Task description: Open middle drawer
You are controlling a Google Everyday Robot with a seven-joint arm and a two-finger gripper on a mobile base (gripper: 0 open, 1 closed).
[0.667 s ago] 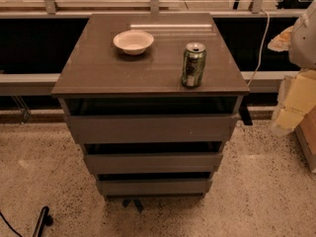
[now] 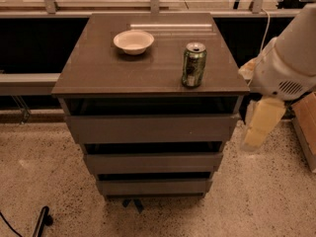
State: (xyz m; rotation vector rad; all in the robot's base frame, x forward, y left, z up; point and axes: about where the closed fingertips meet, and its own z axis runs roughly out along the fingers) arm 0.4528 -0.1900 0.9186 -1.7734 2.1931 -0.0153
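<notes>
The middle drawer is a plain dark grey-brown front, second of three stacked in the cabinet. A dark gap shows above it. The wider top drawer sits above it and the narrower bottom drawer below. My gripper hangs at the right of the cabinet, beside the top drawer's right end. It is pale yellow under the white arm and is apart from the middle drawer.
On the cabinet top stand a white bowl and a green can near the right front. A railing and a dark ledge run behind. Speckled floor surrounds the cabinet, and a brown box edge shows at the far right.
The arm and gripper have moved left, closer to the cabinet's right side. The drawers, bowl and can have not moved.
</notes>
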